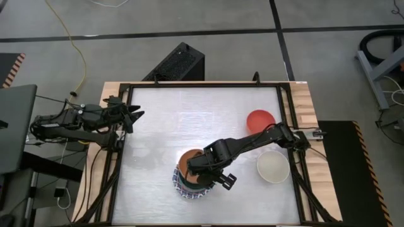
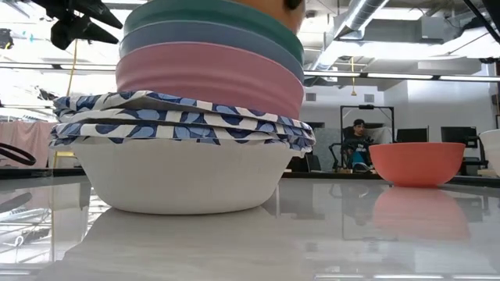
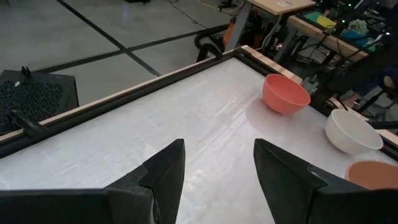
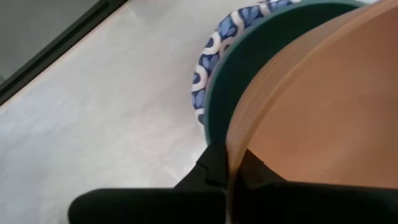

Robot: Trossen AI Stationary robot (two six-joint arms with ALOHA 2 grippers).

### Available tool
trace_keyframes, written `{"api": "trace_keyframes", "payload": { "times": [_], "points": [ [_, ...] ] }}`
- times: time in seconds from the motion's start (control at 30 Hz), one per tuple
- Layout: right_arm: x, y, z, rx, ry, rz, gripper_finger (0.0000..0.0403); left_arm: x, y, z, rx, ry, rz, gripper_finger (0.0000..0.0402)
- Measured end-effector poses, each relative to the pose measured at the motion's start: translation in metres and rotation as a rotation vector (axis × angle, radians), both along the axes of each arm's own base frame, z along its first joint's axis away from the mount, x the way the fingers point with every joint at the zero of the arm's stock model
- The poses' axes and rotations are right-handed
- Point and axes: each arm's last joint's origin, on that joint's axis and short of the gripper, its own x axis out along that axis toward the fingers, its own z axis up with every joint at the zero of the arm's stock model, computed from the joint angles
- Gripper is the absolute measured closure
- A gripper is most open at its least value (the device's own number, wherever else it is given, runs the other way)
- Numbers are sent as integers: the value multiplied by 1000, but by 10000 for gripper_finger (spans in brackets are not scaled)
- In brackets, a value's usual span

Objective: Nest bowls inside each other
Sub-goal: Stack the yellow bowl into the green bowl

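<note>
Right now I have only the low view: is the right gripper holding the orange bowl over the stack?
Observer: Yes. The right gripper is shut on the orange bowl's rim, just over the teal bowl.
Operator: Where's the left arm?
Observer: The left gripper waits open at the table's left edge, away from the bowls.
Operator: Which bowls are loose?
Observer: The red bowl and the cream bowl, apart, near the right edge.
</note>
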Motion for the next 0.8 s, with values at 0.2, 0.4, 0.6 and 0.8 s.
{"api": "trace_keyframes", "payload": {
  "times": [0.2,0.4,0.6,0.8],
  "points": [
    [-1,5,-7,-10,14,18,396,0,1,0,0,-5,23,221],
    [2,4,-6,-37,-34,54,395,0,1,0,0,-5,23,221],
    [2,4,-6,-28,-30,56,389,0,1,0,0,2,24,221],
    [1,7,-6,54,2,79,373,-1,1,-2,-5,13,27,221]
  ]
}}
